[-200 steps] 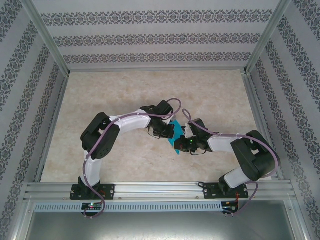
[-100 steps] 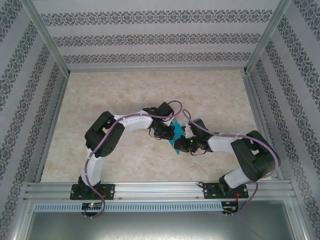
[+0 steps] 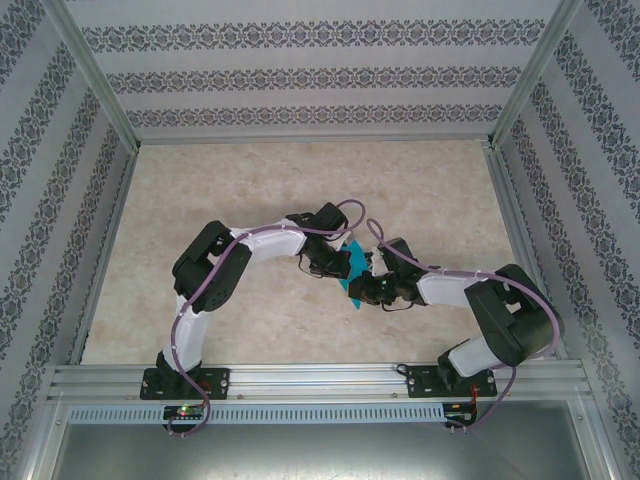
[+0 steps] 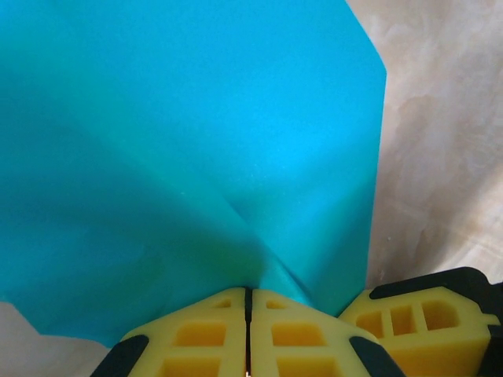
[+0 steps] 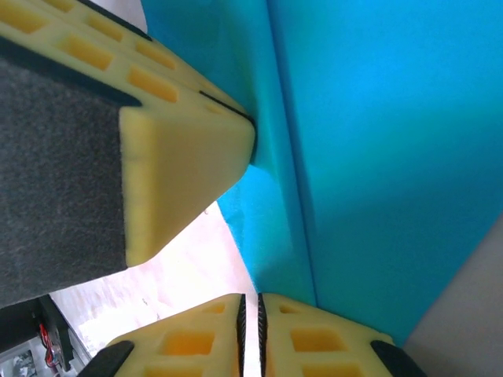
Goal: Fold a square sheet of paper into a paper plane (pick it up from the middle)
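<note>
The square sheet of paper (image 3: 351, 270), turquoise and creased, is held up between my two grippers at the middle of the table. My left gripper (image 4: 248, 292) is shut on its lower edge where a fold runs up from the pinch (image 3: 340, 263). In the right wrist view the sheet (image 5: 377, 157) spreads across the right side, with a straight fold line down it. My right gripper (image 5: 250, 302) has its jaws a narrow slit apart, light showing through; the paper's edge ends at the tip of its right finger (image 3: 360, 288). The left gripper's fingers (image 5: 181, 149) pinch the paper just above.
The beige marble-patterned table (image 3: 250, 190) is walled by patterned panels with aluminium posts (image 3: 95, 85). A metal rail (image 3: 320, 380) carries both arm bases at the near edge. The right gripper's yellow finger (image 4: 424, 318) sits close beside the left one.
The right gripper's jaws have parted a little. The left arm's elbow has shifted slightly right. The paper stays between the grippers.
</note>
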Motion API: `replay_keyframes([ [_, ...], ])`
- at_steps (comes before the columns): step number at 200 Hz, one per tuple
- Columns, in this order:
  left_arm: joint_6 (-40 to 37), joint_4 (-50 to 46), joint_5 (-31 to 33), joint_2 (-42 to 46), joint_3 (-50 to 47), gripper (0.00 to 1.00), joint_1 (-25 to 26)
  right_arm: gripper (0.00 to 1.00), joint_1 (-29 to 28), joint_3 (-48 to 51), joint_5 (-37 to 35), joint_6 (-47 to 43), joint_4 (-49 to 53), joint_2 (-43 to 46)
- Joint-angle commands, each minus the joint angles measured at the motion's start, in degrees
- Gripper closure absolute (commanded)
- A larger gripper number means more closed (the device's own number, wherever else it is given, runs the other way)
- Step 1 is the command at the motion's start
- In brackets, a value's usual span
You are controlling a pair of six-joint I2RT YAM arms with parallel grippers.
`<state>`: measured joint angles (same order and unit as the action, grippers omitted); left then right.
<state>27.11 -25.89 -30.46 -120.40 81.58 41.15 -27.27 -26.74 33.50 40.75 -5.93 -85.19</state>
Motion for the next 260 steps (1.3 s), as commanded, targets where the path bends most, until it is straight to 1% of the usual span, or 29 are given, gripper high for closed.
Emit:
replay_keyframes([
  [1,-2.1,-1.1,3.2,-3.1,0.3,0.91,-1.0,0.83,-0.2,2.4,-1.8,1.4,6.2,1.0],
  [37,-2.5,-1.4,3.2,-3.9,-0.1,0.91,-1.3,0.81,1.2,2.8,0.0,3.3,6.6,5.9],
  [81,-2.8,-1.2,2.8,-4.4,-0.4,0.91,-1.6,0.81,2.9,3.2,-2.2,2.1,14.6,12.6],
  [100,-2.8,-1.3,2.6,-4.7,0.1,0.91,-1.5,0.81,3.3,3.4,-1.1,1.6,14.8,11.6],
  [121,-3.0,-1.4,2.6,-5.0,0.3,0.91,-1.6,0.82,2.9,3.2,0.2,2.2,12.7,9.9],
  [183,-3.1,-1.6,2.6,-4.9,-0.4,0.91,-1.7,0.85,2.4,3.0,2.1,3.2,8.8,8.6],
  [211,-3.2,-1.7,2.5,-5.0,-0.3,0.91,-1.7,0.85,2.3,2.8,2.2,3.4,8.3,7.1],
  [260,-3.2,-1.7,2.5,-5.2,-0.6,0.91,-1.7,0.84,2.2,2.1,2.1,3.2,8.1,7.4],
])
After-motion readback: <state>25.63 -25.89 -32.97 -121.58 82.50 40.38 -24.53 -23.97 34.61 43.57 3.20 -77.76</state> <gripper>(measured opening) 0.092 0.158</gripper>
